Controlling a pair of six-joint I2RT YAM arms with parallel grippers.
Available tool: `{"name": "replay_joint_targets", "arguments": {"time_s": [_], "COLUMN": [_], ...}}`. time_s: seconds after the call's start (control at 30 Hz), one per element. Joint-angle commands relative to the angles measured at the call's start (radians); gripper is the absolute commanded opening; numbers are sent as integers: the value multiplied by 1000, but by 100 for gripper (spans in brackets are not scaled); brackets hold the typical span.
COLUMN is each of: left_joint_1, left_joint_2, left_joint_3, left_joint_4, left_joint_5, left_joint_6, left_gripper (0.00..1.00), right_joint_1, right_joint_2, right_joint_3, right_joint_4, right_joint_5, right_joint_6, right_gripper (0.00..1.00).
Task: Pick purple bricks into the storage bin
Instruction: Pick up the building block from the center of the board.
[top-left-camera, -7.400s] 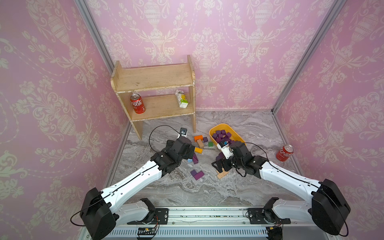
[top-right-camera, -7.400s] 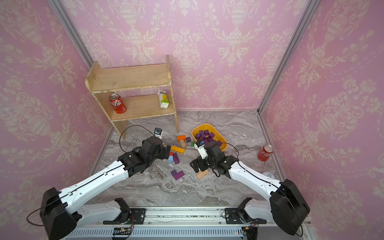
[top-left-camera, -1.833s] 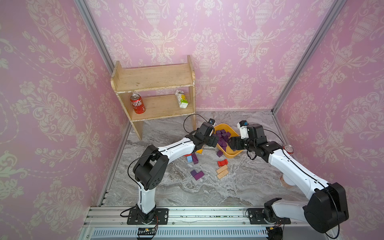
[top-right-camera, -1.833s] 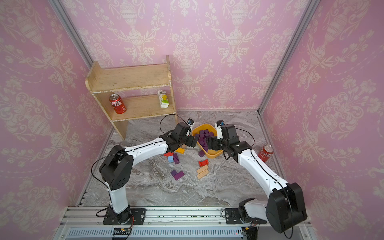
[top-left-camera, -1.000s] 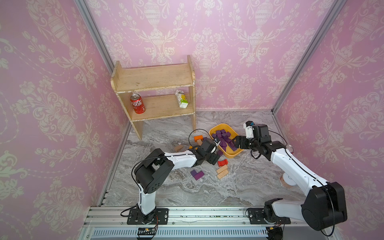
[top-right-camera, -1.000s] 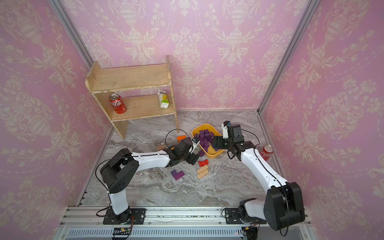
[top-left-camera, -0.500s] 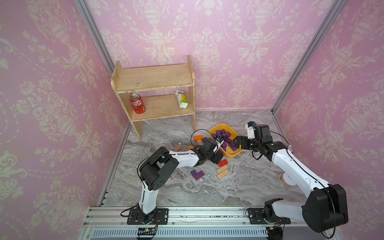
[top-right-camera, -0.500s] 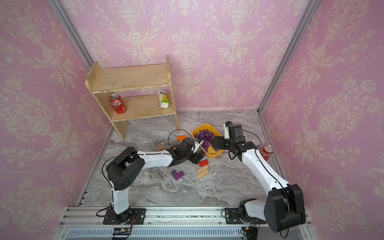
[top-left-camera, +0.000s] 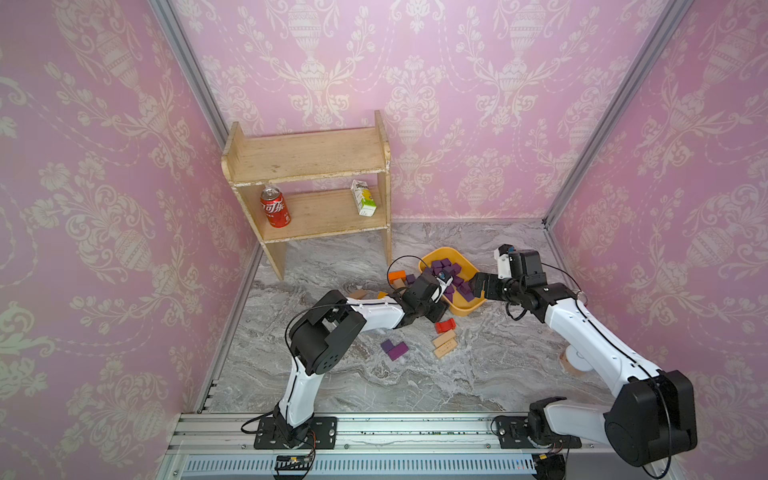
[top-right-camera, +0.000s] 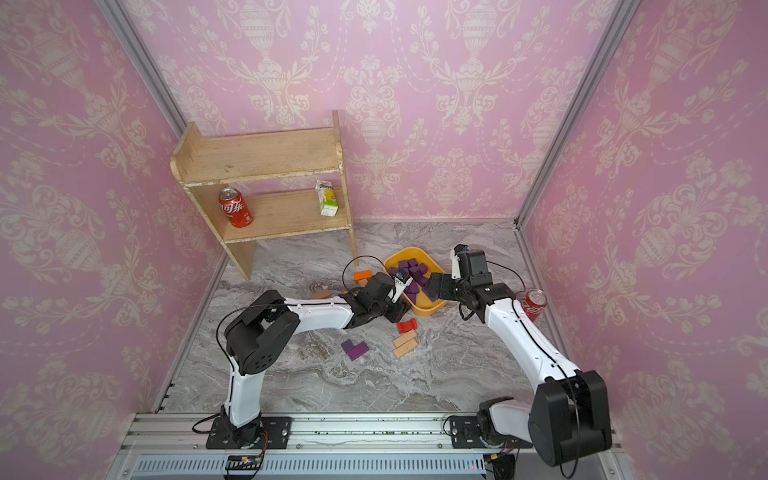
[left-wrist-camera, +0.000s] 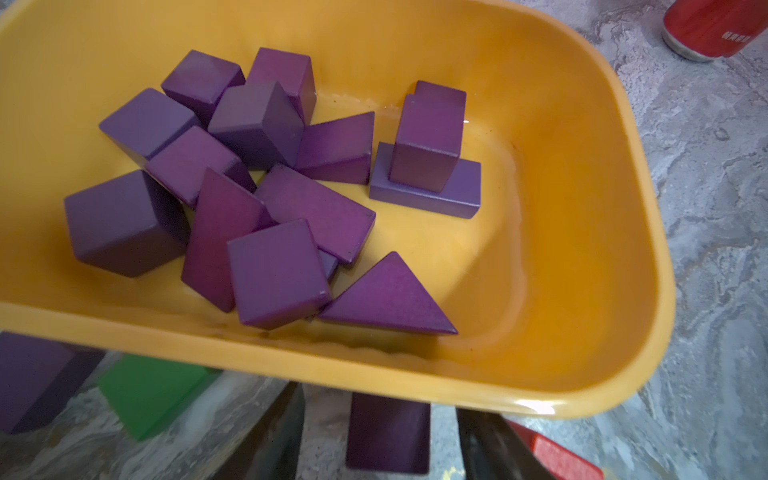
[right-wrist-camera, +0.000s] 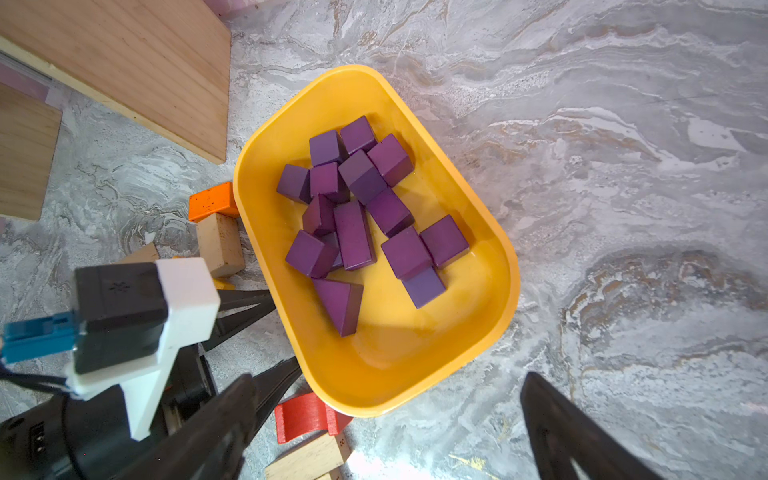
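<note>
- Two dark purple wooden bricks (top-left-camera: 393, 349) lie touching in an L on the grey marbled counter (top-left-camera: 415, 395), well apart from the bin at its 7 o'clock; neither has been fetched yet.
- Another purple block (left-wrist-camera: 33, 378) sits beside a green block (left-wrist-camera: 153, 395), just outside the bin wall toward its 9 o'clock; it also remains to be picked.
- The left pincer (left-wrist-camera: 378, 399), at the bin's 7 o'clock rim, straddles a purple oblong bar (left-wrist-camera: 386, 436) lying on the counter; a gap shows on each side of the bar, so the jaws are released, not yet clenched.
- The shallow yellow-orange plastic storage bin (right-wrist-camera: 415, 345) holds roughly fifteen purple cubes, bars and wedges (right-wrist-camera: 353, 232); I judge the task well past halfway, with at least four bricks left in view.
- The right pincer (right-wrist-camera: 386, 382) hovers at the bin's 4 o'clock; its jaws are spread wide and grasp nothing.
</note>
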Motion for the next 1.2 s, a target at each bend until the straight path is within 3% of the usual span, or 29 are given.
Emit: {"name": "replay_joint_targets", "arguments": {"time_s": [0.0, 0.57, 1.0, 1.17], "left_joint_1": [0, 1, 2, 0], "left_joint_2": [22, 37, 16, -32], "left_joint_3": [27, 24, -19, -95], "left_joint_4": [-24, -64, -23, 87], "left_joint_5": [16, 1, 10, -46], "left_joint_6": [-2, 62, 90, 82], "left_gripper": [59, 63, 34, 30], "right_joint_1": [-6, -8, -10, -10], "right_joint_2": [-23, -25, -27, -30], "right_joint_3": [-8, -5, -8, -9], "right_joint_4": [-22, -46, -51, -51], "right_joint_5": [2, 31, 29, 28], "right_joint_6": [3, 6, 9, 9], "right_gripper": [100, 100, 100, 100]}}
